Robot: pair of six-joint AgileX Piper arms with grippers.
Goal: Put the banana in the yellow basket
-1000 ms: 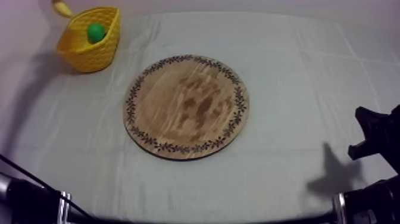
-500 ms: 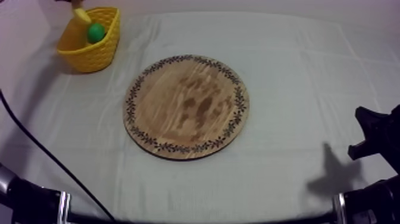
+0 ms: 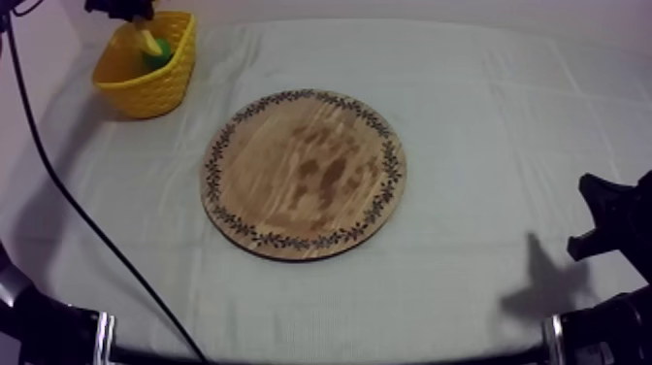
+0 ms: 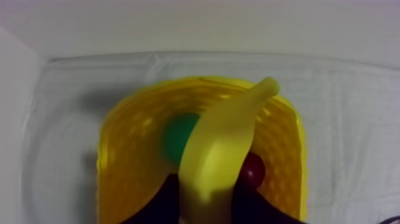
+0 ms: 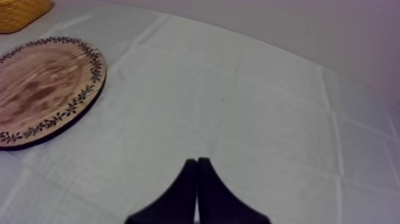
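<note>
You are at the placing step. Your left jaws are closed round the lower end of the banana [image 4: 223, 143], with a black finger [image 4: 158, 199] at each side of it. They hold it over the open mouth of the basket [image 4: 110, 161] at the far left corner of the worktop [image 3: 485, 116]. The banana's free tip reaches near the basket's rim, and under it in the basket lie a green fruit [image 4: 175, 137] and a small red fruit [image 4: 253, 170]. You cannot tell whether the banana touches either. The board [image 3: 303, 175] is bare, so the pick is done. Your right jaws are closed on nothing, pressed together as a narrow wedge well above the worktop, apart from the board. The next move, I judge, calls for opening the left jaws to let the banana drop, then lifting straight up clear of the rim. Take care the long fruit doesn't hang on the rim or tip the basket.
</note>
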